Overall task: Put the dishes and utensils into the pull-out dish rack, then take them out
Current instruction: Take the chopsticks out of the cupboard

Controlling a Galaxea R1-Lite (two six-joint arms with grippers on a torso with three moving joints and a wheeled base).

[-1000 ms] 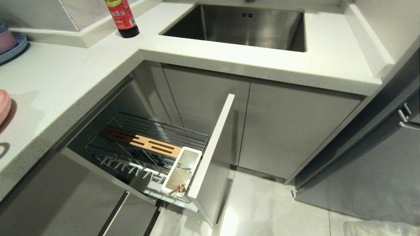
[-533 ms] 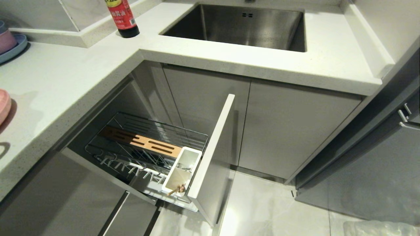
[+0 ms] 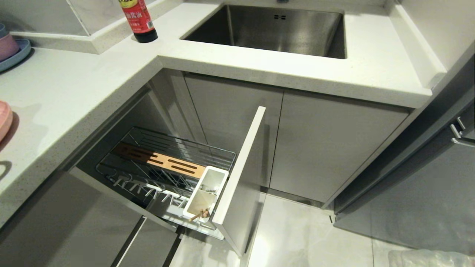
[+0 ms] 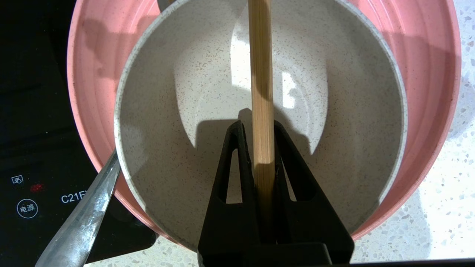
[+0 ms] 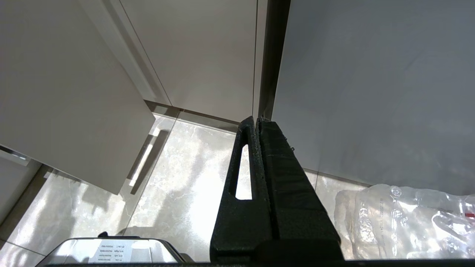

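Note:
In the left wrist view my left gripper is shut on a light wooden chopstick, held lengthwise over the cream-white bowl. The bowl sits inside the salmon-pink plate on the speckled counter. The silver spoon leans on the plate's rim. In the head view the pull-out dish rack stands open, with its white caddy and slotted wooden board. Brown wooden ends poke out of the caddy. Only the plate's edge shows there; neither arm does. My right gripper is shut and empty, parked over the floor.
A black induction hob lies beside the plate. The rack's pale front panel juts into the floor space. On the counter are a steel sink, a sauce bottle and stacked blue and pink dishes. A clear plastic bag lies on the floor.

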